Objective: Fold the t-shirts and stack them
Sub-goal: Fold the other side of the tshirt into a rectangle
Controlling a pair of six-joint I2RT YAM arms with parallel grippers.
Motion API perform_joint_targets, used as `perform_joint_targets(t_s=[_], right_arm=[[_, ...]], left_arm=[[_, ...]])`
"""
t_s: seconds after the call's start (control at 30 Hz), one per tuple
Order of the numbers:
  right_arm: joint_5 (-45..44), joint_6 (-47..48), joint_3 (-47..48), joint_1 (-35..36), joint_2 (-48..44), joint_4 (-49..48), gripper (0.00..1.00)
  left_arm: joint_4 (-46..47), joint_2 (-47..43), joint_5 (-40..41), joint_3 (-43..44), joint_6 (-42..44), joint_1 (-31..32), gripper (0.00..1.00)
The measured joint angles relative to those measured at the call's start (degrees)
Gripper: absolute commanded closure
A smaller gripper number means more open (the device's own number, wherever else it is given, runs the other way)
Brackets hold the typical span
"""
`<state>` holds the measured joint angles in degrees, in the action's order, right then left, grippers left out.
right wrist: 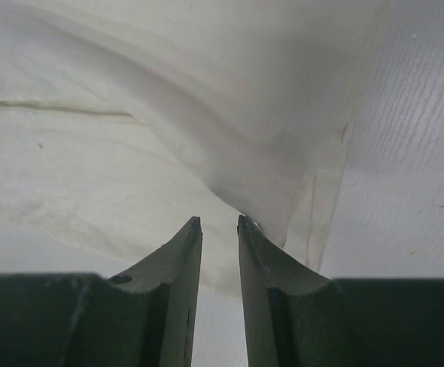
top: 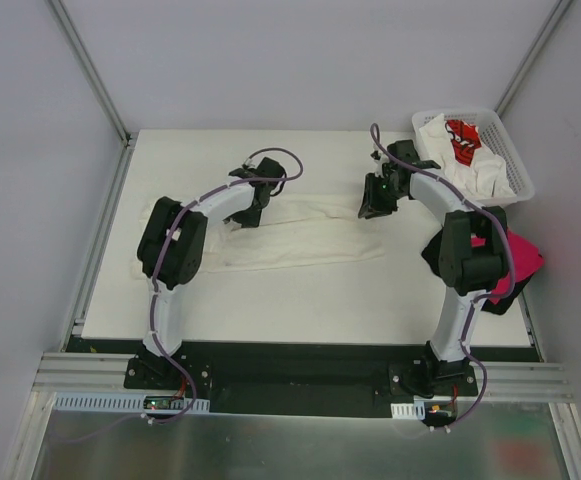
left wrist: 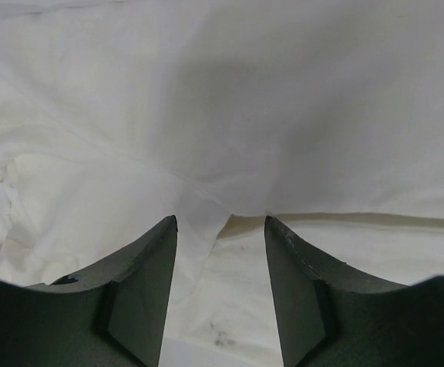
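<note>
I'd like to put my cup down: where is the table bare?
Bare: the table between the cream shirt and its near edge, and the far strip left of the basket. Crowded: the right edge, under the pink shirt.

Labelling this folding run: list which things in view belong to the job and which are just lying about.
Belong to the job:
cream t-shirt, spread flat
red-printed white shirt
magenta shirt

Just lying about:
white lattice basket, holding the printed shirt

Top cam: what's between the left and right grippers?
Only the cream t-shirt, a long flat band running from the left gripper to the right gripper; the top external view shows it.
</note>
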<state>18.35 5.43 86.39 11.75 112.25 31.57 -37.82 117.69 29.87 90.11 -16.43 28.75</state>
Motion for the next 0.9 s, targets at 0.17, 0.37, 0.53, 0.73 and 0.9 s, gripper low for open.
perform_joint_targets(t_s=[0.17,0.37,0.53,0.73,0.9], right_arm=[[0.0,0.2,-0.1,-0.3,0.0,-0.1,0.74],[0.0,0.5,-0.1,-0.4,0.0,-0.1,0.78],[0.0,0.8,-0.3,-0.5,0.0,-0.2,0.81],[-0.1,1.0,-1.0,-0.6,0.0,-0.2,0.87],[-0.1,1.1,-1.0,-0.6,0.0,-0.3,0.9]], left_arm=[[-0.2,3.4,2.9,-0.1,0.0,-0.4,0.52],[-0.1,3.8,4.5,-0.1,0.0,-1.1,0.53],[-0.2,3.8,4.9,-0.1,0.0,-1.5,0.54],[-0.1,3.8,4.9,-0.1,-0.1,-1.5,0.7],[-0.1,3.8,4.9,-0.1,-0.2,-1.5,0.83]])
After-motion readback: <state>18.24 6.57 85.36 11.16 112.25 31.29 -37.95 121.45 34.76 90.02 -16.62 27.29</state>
